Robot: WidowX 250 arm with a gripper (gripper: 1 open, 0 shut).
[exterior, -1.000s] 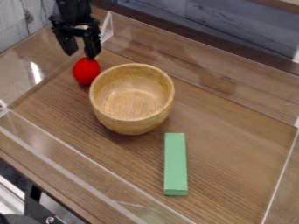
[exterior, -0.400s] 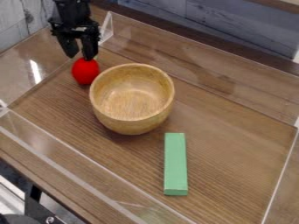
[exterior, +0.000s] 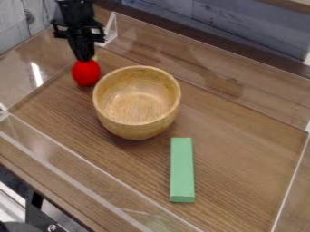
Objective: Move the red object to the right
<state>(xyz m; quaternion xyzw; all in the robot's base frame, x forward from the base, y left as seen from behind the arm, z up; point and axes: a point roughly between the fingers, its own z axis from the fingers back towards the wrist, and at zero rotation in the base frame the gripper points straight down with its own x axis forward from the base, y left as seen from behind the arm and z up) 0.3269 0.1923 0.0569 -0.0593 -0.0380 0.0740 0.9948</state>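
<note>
The red object [exterior: 85, 74], a small glossy rounded toy, sits on the wooden table [exterior: 242, 127] at the far left, just left of the wooden bowl. My gripper [exterior: 82, 57] points straight down over it. Its black fingers are drawn together and pinch the red object's top. The toy's lower part rests on the table, and its top is hidden by the fingertips.
A round wooden bowl [exterior: 136, 129] stands in the middle, close to the right of the red toy. A flat green rectangular block [exterior: 182, 169] lies near the front. Clear plastic walls [exterior: 24, 63] border the table.
The fingers stood apart over the red object's top and have now shut on it. The hand and the toy have stayed in place.
</note>
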